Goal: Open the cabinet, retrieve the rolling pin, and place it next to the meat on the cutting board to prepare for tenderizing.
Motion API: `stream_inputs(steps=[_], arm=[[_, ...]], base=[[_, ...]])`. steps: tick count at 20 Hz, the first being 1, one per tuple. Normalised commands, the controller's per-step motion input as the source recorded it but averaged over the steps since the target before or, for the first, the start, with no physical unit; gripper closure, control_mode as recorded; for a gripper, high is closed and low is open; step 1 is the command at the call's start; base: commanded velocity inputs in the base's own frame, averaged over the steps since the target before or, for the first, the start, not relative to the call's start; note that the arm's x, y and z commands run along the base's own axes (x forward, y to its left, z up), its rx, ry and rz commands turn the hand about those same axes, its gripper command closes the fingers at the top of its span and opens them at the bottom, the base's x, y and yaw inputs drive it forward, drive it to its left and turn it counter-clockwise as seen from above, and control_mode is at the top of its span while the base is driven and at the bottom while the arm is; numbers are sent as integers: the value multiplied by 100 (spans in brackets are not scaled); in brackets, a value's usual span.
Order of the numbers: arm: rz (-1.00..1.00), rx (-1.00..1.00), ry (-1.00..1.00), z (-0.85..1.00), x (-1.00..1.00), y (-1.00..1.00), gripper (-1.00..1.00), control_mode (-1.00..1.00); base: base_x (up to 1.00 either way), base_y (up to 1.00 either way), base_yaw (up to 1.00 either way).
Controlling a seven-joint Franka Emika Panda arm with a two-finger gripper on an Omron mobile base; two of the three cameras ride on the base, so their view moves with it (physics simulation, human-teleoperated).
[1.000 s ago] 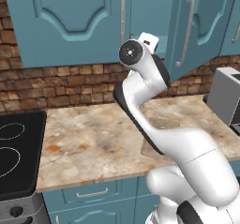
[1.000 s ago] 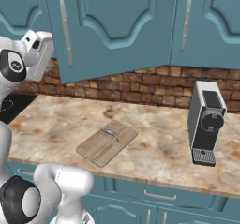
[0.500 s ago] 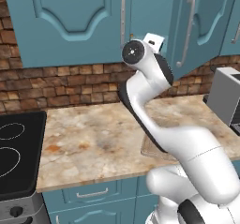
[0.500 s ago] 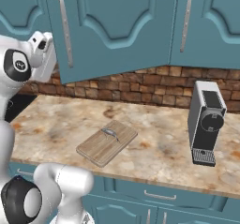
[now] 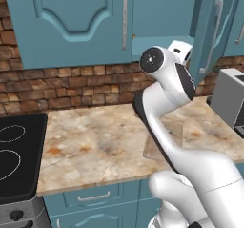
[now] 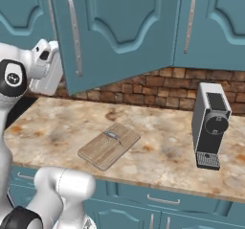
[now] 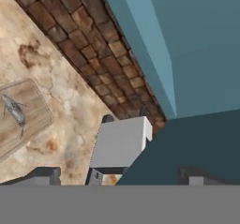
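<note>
The cabinet's [image 5: 71, 22] right door [image 6: 119, 31] stands swung out over the counter, its silver handle [image 6: 74, 36] facing away from the wall. My gripper [image 7: 117, 176] is open with nothing between its fingers. The white hand [image 6: 48, 72] is raised behind the door's lower handle-side corner, and it also shows past the arm's elbow [image 5: 183, 50]. The cutting board [image 6: 109, 145] lies flat on the counter with the small grey meat [image 6: 112, 136] on it; from the hand they sit at the far left, board [image 7: 28, 124] and meat [image 7: 14, 110]. The rolling pin is out of view.
A grey coffee machine [image 6: 210, 125] stands on the counter right of the board and shows below the hand [image 7: 119, 145]. A black stovetop [image 5: 14, 155] lies at the counter's left end. Brick wall [image 5: 71, 86] runs behind, and teal drawers [image 6: 153, 199] sit under the counter.
The right cabinet door has swung further out from the wall. The hand has shifted sideways along with it, still raised. The jaws stay open.
</note>
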Motion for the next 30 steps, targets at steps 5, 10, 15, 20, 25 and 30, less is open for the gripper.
stream_inputs(steps=[5,10,15,20,25,30], arm=[[-12,4,0,0,-69,-93,-100,-100],[-8,11,3,0,-39,-100,-100,-100],[-5,11,1,-2,-32,-100,-100,-100],[-3,7,0,-4,-26,-89,-100,-100],[0,0,0,-3,-3,-44,-100,-100],[2,0,-4,-2,-8,30,-100,-100]], base=[[0,0,0],[0,0,0],[0,0,0],[0,0,0],[0,0,0],[0,0,0]])
